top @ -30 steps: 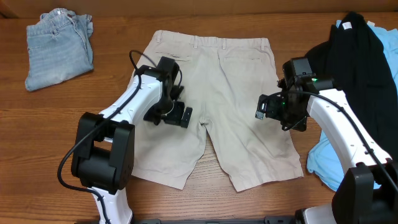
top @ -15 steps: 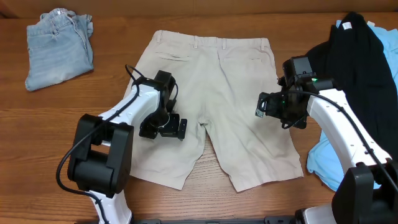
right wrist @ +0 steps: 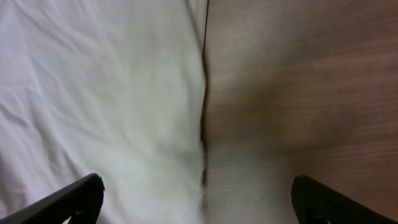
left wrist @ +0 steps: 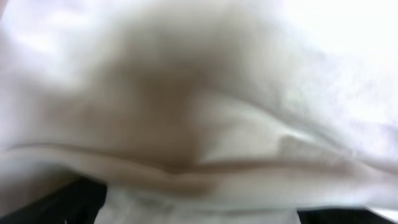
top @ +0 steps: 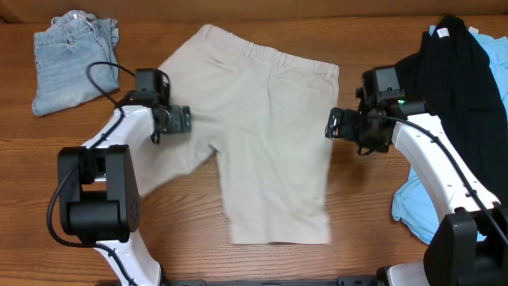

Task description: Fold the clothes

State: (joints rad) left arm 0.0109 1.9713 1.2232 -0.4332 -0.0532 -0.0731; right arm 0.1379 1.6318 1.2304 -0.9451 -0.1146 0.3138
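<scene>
Shorts (top: 270, 135) flat mid-desk (top: 357, 238), long axis from waistband far to hems near, lying between the hands: left hand (top: 181, 119) spread wide at their left edge, cloth bunched against it, hold unclear; right hand (top: 333, 127) spread wide, empty, over the right side seam.

I log one off-task item: the table (top: 190, 238) | brown wood, grain running left to right across the overhead frame | wood shows at lower left, bottom centre and mid right | right wrist view: same wood (right wrist: 298, 93) fills the right half, slightly blurred, darker toward the middle
</scene>
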